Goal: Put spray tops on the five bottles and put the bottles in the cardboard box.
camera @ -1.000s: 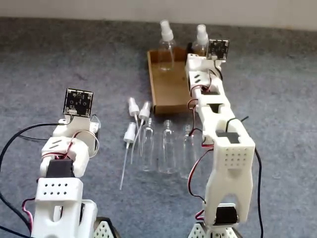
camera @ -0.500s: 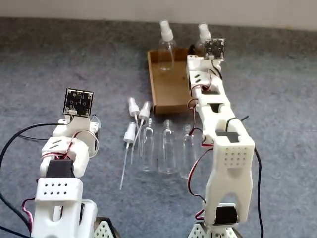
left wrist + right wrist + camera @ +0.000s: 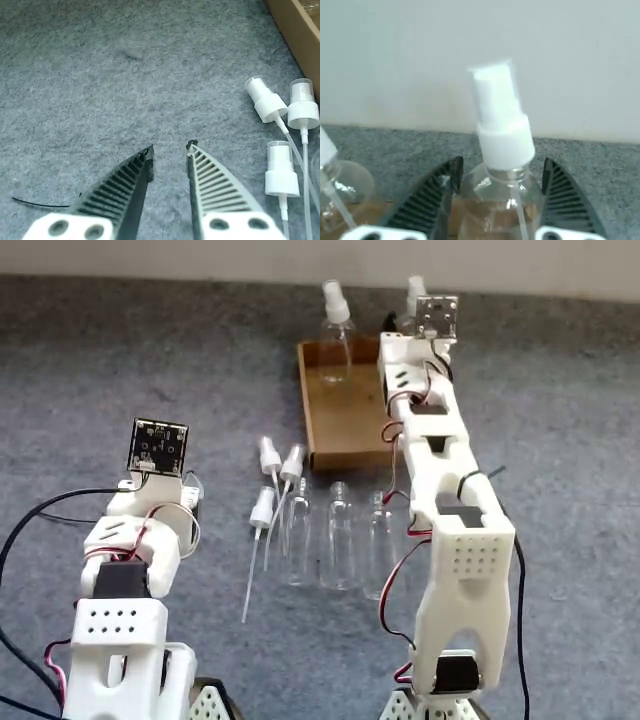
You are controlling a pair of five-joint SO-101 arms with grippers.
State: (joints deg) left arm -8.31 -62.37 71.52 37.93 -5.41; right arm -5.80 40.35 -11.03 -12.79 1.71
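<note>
My right gripper (image 3: 502, 162) is part open around a clear bottle (image 3: 500, 200) with a white spray top (image 3: 500, 115), upright at the far right corner of the cardboard box (image 3: 345, 410). The same bottle (image 3: 413, 290) shows past the right arm (image 3: 430, 440). A second topped bottle (image 3: 337, 330) stands at the box's far left. Three bottles without tops (image 3: 338, 535) lie side by side in front of the box. Three loose spray tops (image 3: 268, 455) lie left of them. My left gripper (image 3: 170, 148) hovers open over the carpet, near the spray tops (image 3: 281, 172).
Grey carpet covers the table. A pale wall runs right behind the box's far end. The left arm (image 3: 150, 520) sits at the near left, with open carpet around and ahead of it. A box edge (image 3: 300, 25) shows in the left wrist view.
The right arm has stretched farther away, its gripper opening around the topped bottle at the box's far right corner. The left arm has not moved.
</note>
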